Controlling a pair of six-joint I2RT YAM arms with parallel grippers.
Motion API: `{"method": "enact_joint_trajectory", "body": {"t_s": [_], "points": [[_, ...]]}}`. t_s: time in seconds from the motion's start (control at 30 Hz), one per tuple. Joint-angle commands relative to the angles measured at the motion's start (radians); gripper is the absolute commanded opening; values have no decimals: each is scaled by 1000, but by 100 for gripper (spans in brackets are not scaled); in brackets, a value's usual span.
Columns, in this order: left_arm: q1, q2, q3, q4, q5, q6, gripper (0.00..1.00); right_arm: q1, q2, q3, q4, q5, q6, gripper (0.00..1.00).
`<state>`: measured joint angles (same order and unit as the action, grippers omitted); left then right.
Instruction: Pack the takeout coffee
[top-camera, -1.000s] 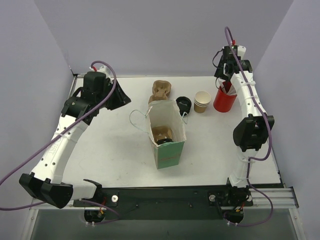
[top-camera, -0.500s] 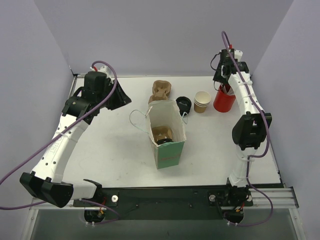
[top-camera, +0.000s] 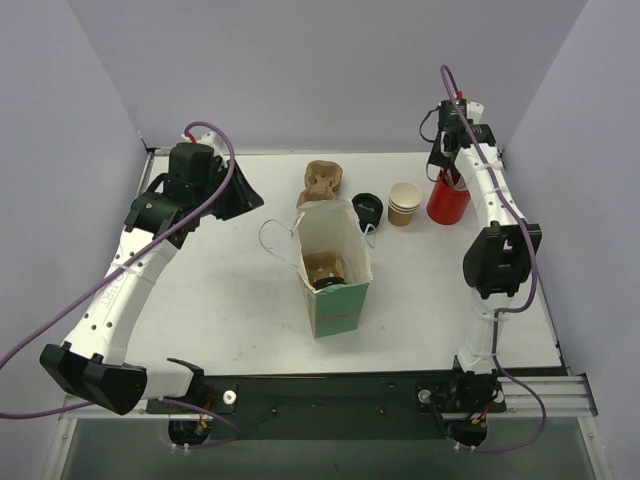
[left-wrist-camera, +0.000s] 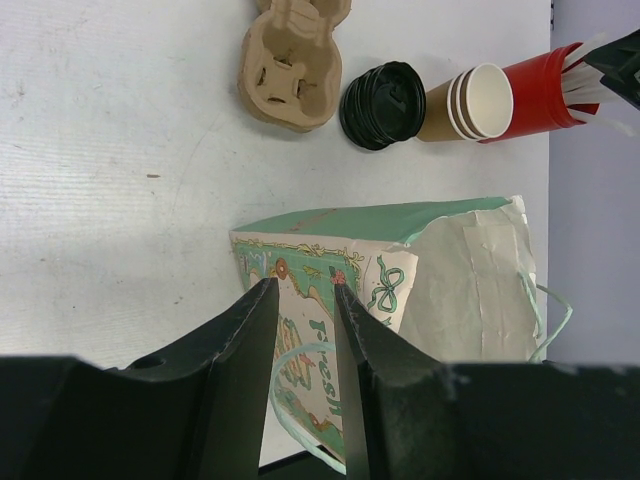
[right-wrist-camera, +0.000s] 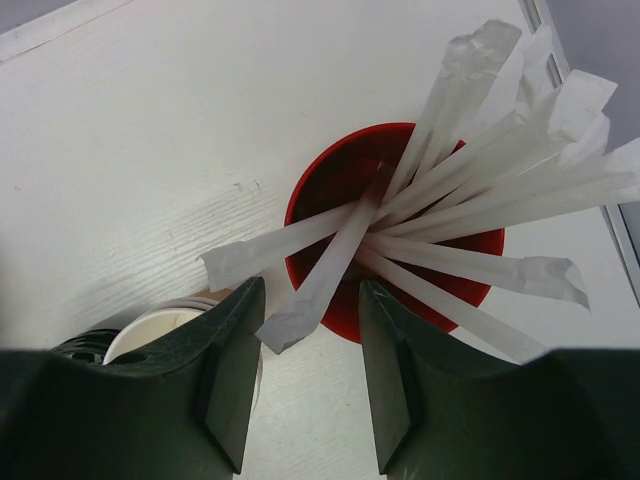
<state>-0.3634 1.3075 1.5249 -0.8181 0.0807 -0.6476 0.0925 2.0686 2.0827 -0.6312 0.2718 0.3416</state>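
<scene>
Takeout coffee (top-camera: 327, 282) sits inside the green bag (top-camera: 338, 310) in the middle of the table (top-camera: 220, 290). The left gripper (left-wrist-camera: 300, 290) hangs near the far left corner, jaws a little apart, holding nothing. The right gripper (right-wrist-camera: 310, 290) is over the red cup (right-wrist-camera: 320, 180) near the far right corner. Its jaws are apart, with one white stick (right-wrist-camera: 330, 265) between them.

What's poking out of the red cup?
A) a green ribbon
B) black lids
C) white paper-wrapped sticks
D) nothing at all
C: in the right wrist view the red cup holds a bunch of white wrapped sticks that fan out over its rim.
</scene>
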Motion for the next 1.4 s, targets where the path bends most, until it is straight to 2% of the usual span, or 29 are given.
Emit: {"method": "enact_joint_trajectory", "body": {"t_s": [0.0,0.23,0.4,0.53,0.67,0.83,1.37], "points": [[7,-1,43,48,10,-6,39,1,39,39,2,43,-15,38],[7,1,43,46,13,-4,39,0,67,74,2,73,-35,37],[6,1,43,46,13,-3,39,0,53,73,2,110,-55,24],[6,4,43,50,21,-3,39,-2,50,71,2,127,-73,19],[6,-1,38,51,22,-3,39,-4,51,69,2,138,-85,8],[6,-10,29,57,25,-4,38,-2,44,70,5,158,-99,0],[6,-16,14,79,45,-3,38,38,-64,63,4,213,-141,0]]}}
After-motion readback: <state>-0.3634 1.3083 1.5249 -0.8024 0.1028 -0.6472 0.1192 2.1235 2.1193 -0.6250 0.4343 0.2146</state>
